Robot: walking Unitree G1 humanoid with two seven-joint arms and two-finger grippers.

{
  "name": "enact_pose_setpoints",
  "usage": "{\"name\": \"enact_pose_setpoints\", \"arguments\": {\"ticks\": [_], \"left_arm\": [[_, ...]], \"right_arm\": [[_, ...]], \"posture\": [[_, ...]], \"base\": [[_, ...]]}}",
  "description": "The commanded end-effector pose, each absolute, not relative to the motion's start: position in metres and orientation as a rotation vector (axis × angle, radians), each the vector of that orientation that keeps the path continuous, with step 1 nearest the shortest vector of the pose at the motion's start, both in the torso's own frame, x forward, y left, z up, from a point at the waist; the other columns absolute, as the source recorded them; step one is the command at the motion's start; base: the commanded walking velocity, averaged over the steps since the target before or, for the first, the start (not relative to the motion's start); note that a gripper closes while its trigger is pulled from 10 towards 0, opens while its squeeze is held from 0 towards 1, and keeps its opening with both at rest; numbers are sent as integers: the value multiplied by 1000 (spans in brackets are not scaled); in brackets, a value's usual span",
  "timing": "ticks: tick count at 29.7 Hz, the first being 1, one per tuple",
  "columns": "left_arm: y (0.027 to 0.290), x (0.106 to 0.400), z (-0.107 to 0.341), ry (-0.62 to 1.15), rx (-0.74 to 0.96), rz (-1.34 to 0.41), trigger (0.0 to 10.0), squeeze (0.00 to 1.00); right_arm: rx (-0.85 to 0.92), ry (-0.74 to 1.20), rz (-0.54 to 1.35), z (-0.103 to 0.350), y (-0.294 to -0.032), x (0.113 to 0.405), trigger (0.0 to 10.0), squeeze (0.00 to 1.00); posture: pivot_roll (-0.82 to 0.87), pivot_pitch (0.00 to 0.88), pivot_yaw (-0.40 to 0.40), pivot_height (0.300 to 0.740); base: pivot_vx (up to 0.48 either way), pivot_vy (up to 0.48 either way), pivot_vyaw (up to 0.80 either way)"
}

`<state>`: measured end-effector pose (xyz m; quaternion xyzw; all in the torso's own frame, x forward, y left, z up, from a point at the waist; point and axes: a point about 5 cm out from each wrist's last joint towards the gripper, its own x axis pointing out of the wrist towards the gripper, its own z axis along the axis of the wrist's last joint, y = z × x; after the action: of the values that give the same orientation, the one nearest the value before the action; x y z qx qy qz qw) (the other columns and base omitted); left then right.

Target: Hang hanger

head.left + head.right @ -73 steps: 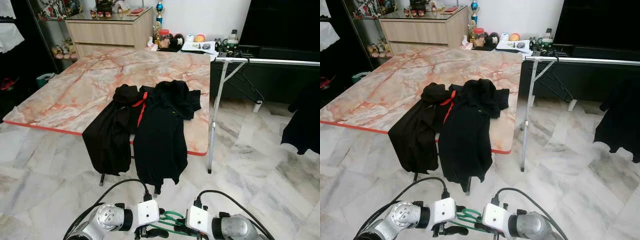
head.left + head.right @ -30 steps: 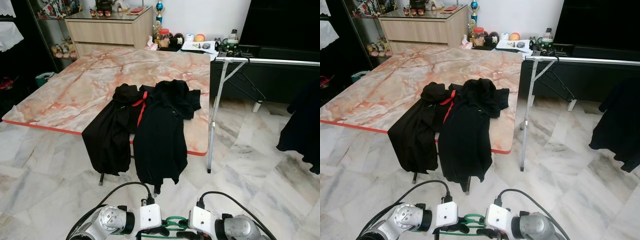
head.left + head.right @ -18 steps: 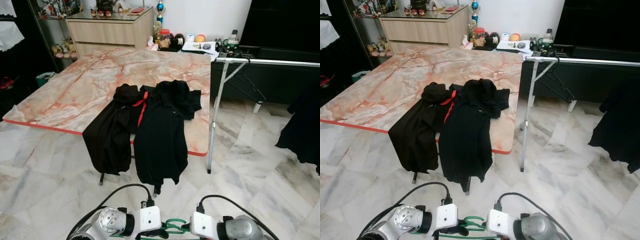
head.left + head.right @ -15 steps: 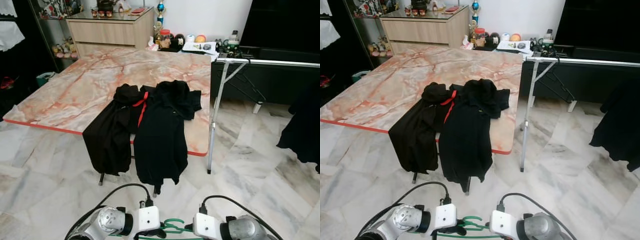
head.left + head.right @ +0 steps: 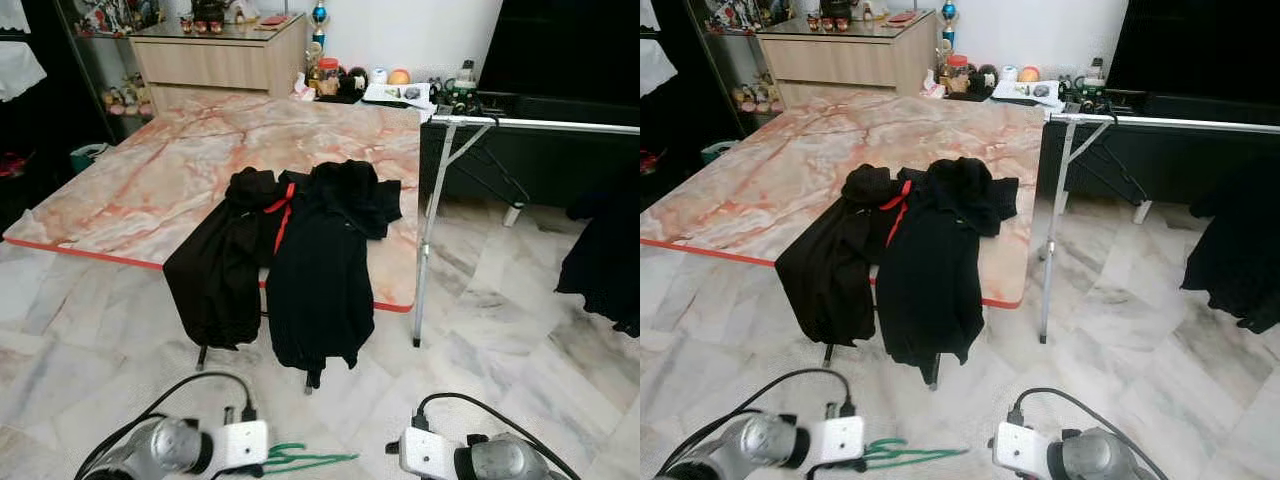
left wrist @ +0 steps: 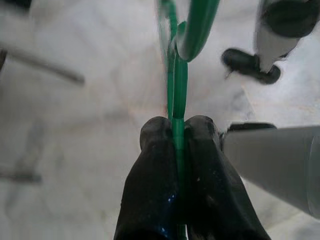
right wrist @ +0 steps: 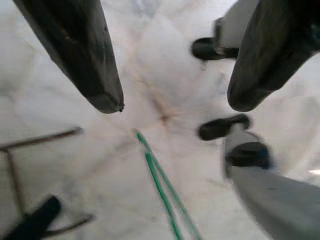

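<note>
Green hanger (image 6: 178,75) pinched by left gripper (image 6: 177,131); right gripper (image 7: 172,100) fingers spread, holding nothing

A thin green hanger (image 5: 300,459) was held low above the marble floor (image 5: 80,350), pinched in the left gripper (image 6: 176,131).

Table (image 5: 150,190) ahead, rack (image 5: 530,124) right.

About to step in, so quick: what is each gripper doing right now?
Left gripper: shut on the green hanger.
Right gripper: open, holding nothing.
</note>
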<state>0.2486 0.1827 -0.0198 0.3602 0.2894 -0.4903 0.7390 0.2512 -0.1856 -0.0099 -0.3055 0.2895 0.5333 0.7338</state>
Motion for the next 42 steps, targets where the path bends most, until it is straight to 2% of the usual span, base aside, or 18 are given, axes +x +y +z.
{"name": "enact_pose_setpoints", "arguments": {"ticks": [1, 2, 3, 6, 7, 8, 11, 14, 15, 16, 18, 23, 30, 33, 42], "left_arm": [[205, 239, -29, 731, 745, -926, 2980, 0], [212, 235, -33, 755, 720, -847, 4784, 0], [218, 229, -38, 786, 652, -768, 10000, 0], [232, 208, -53, 876, 444, -533, 10000, 0], [232, 208, -53, 876, 444, -533, 10000, 0], [239, 195, -60, 912, 354, -407, 10000, 0], [247, 175, -71, 967, 223, -214, 10000, 0], [252, 166, -75, 983, 161, -121, 10000, 0], [255, 163, -76, 980, 102, -32, 10000, 0], [255, 163, -76, 980, 102, -32, 10000, 0], [255, 160, -78, 979, 35, 43, 10000, 0], [249, 158, -80, 976, 2, 43, 10000, 0], [241, 151, -85, 997, -17, 28, 10000, 0], [232, 150, -88, 1005, -13, -9, 10000, 0], [230, 153, -87, 981, -55, 22, 10000, 0]], "right_arm": [[-664, 648, 1095, -14, -191, 249, 10000, 0], [-638, 644, 1042, -16, -192, 248, 10000, 0], [-589, 644, 964, -18, -193, 249, 10000, 0], [-462, 650, 704, -27, -198, 246, 10000, 0], [-462, 650, 704, -27, -198, 246, 10000, 0], [-391, 690, 553, -36, -203, 239, 10000, 0], [-258, 759, 299, -52, -210, 223, 10000, 0], [-160, 786, 161, -59, -213, 212, 10000, 0], [-92, 813, 63, -65, -215, 203, 10000, 0], [-92, 813, 63, -65, -215, 203, 10000, 0], [-32, 848, -53, -73, -215, 191, 10000, 0], [31, 892, -185, -85, -208, 170, 10000, 0], [10, 938, -152, -92, -200, 156, 10000, 0], [13, 939, -160, -92, -204, 154, 10000, 0], [11, 949, -166, -91, -213, 153, 10000, 0]], "posture": [[68, 20, 10, 740], [69, 20, 9, 740], [71, 21, 9, 740], [69, 28, 11, 740], [69, 28, 11, 740], [69, 33, 12, 740], [79, 42, 15, 740], [83, 47, 19, 740], [84, 54, 28, 740], [84, 54, 28, 740], [77, 60, 43, 740], [79, 67, 58, 740], [76, 78, 63, 740], [73, 74, 58, 740], [69, 61, 48, 740]], "base": [[0, 0, 0], [0, 0, 0], [0, 0, 0], [0, 0, 0], [0, 0, 0], [0, 0, 0], [0, 0, 0], [0, 0, 0], [0, 0, 0], [0, 0, 0], [0, 0, 0], [0, 0, 0], [0, 0, 0], [0, 0, 0], [0, 0, 0]]}}
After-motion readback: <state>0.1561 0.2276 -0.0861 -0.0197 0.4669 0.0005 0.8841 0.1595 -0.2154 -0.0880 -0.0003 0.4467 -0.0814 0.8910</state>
